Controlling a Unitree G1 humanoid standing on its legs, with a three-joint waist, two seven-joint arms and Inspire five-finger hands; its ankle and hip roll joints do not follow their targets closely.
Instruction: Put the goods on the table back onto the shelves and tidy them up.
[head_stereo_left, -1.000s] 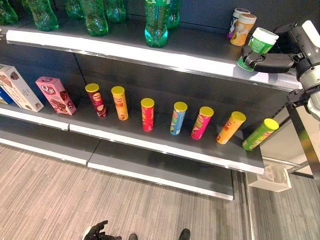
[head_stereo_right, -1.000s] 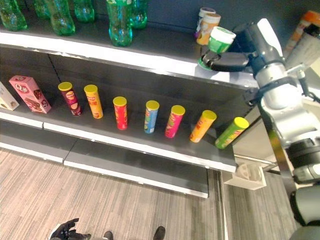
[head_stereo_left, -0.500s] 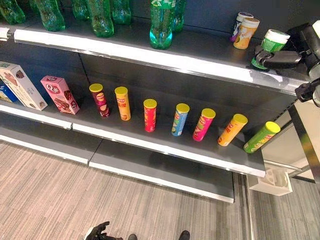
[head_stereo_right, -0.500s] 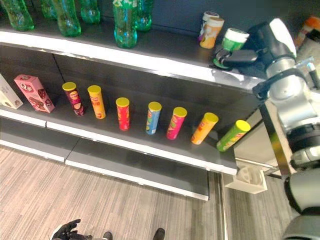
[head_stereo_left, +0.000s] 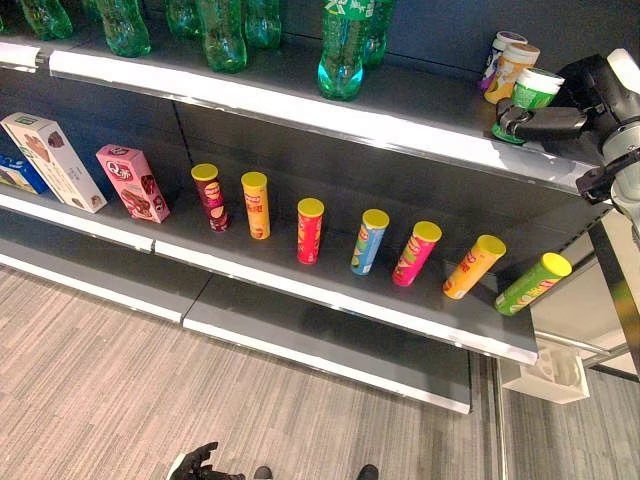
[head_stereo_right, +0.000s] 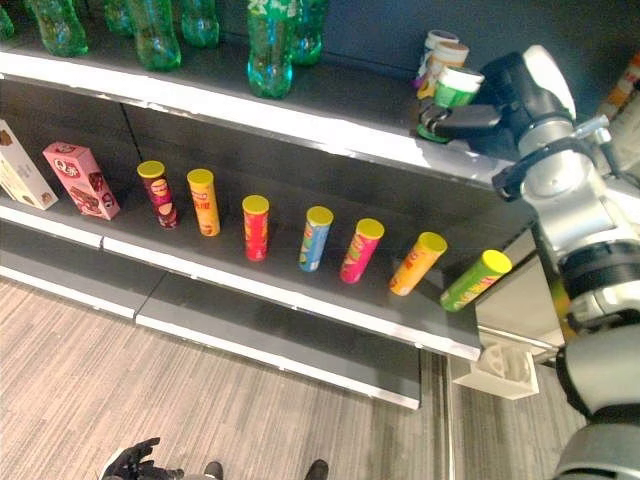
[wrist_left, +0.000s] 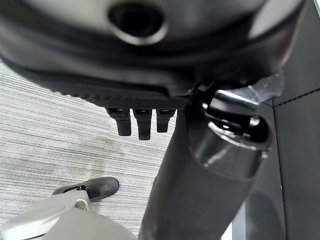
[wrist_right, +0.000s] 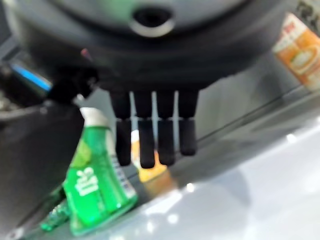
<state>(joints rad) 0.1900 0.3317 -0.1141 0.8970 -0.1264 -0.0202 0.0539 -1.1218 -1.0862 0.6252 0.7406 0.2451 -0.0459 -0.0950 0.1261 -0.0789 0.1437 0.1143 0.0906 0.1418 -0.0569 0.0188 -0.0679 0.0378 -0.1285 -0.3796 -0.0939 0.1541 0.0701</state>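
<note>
Right eye view, right robot hand reaching level over top shelf at its right end, thumb and fingers closed round green cup standing beside orange cup, left robot hand low, fingers relaxed
</note>
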